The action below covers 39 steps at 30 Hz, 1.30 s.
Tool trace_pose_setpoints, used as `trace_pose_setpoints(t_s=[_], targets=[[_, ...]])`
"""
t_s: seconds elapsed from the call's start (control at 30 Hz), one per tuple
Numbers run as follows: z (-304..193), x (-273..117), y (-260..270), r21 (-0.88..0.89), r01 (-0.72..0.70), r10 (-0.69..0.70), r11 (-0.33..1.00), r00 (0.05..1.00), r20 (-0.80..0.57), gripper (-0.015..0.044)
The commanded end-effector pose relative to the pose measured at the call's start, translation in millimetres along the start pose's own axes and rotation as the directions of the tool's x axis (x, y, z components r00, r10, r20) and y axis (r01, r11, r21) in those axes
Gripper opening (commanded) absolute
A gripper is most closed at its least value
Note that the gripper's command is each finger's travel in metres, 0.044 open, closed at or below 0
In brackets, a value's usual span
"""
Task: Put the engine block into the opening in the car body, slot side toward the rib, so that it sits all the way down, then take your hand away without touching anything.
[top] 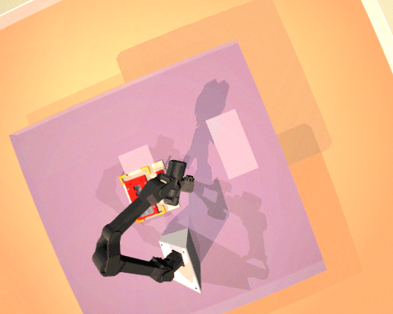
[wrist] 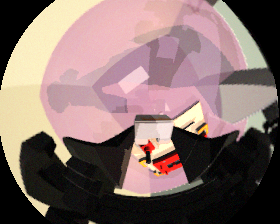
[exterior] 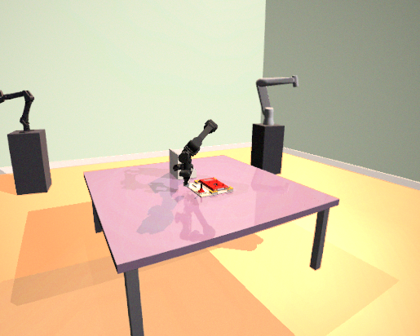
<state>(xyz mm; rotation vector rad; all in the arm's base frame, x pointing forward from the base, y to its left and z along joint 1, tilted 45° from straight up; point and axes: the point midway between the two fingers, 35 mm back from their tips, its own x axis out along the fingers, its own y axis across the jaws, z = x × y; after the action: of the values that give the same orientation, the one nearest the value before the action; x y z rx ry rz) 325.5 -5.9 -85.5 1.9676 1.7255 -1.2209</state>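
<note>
The gripper [top: 186, 179] [exterior: 186, 182] [wrist: 151, 127], jaws partly closed, grips the grey engine block [top: 188, 186] [wrist: 153, 132] beside the red-and-cream tray [top: 137, 186] [exterior: 215, 184] [wrist: 167, 164], outside it. The block's longer visible edge runs finger to finger; I cannot tell which way its slot faces.

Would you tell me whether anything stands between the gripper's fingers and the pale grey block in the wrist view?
Nothing visible does: the gripper is closed on the pale grey block, with its fingers either side.
</note>
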Motion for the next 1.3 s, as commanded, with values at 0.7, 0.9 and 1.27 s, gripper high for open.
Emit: trace_pose_setpoints(t_s=[0.7,0.9,1.27], targets=[[-3.0,-75.4,0.1,-0.009,-0.006,0.006,1.0,1.0,0.002,0.0],[23.2,-60.2,20.2,-0.01,-0.008,0.008,1.0,1.0,0.003,0.0],[23.6,-57.9,18.4,-0.01,-0.007,0.008,1.0,1.0,0.026,0.0]])
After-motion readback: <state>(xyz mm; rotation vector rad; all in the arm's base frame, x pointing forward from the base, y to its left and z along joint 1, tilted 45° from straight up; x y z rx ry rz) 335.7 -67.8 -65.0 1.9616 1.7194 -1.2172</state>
